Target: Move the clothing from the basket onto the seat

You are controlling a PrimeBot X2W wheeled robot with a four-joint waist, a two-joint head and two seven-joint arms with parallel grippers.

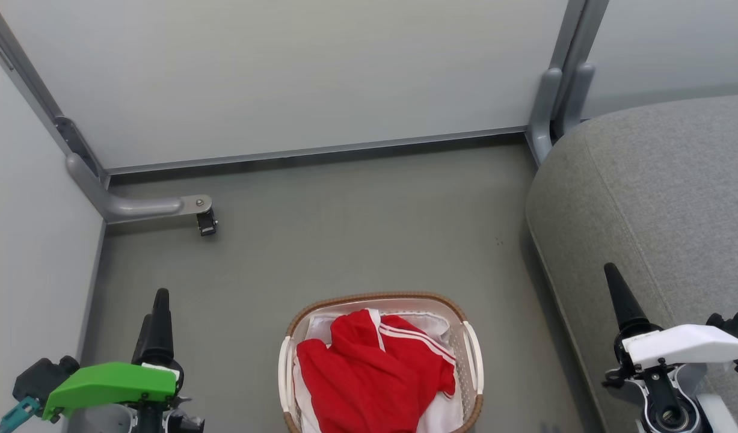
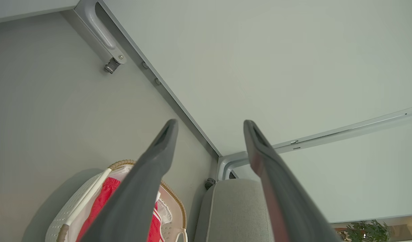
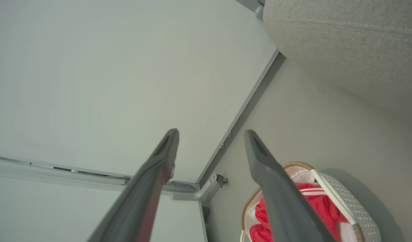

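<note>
The basket [image 1: 375, 297] stands on the floor at the bottom middle of the head view, with the red clothing [image 1: 369, 373] heaped on its white liner. The grey seat [image 1: 657, 204] bulks up at the right, a short gap from the basket. My left gripper [image 1: 157, 307] hangs open to the left of the basket, nothing between its fingers [image 2: 158, 158]. My right gripper [image 1: 615, 288] is open too, hovering by the seat's near edge. The left wrist view catches the basket [image 2: 75, 208], clothing [image 2: 105, 198] and seat [image 2: 232, 208]; the right wrist view has the seat [image 3: 343, 40], basket [image 3: 347, 201] and clothing [image 3: 313, 201].
Pale partition walls [image 1: 284, 78] close off the back and left. A grey metal foot with a small caster [image 1: 205, 222] juts onto the floor at the back left. An upright post [image 1: 552, 102] stands beside the seat's far end. Grey floor [image 1: 356, 240] lies between basket and wall.
</note>
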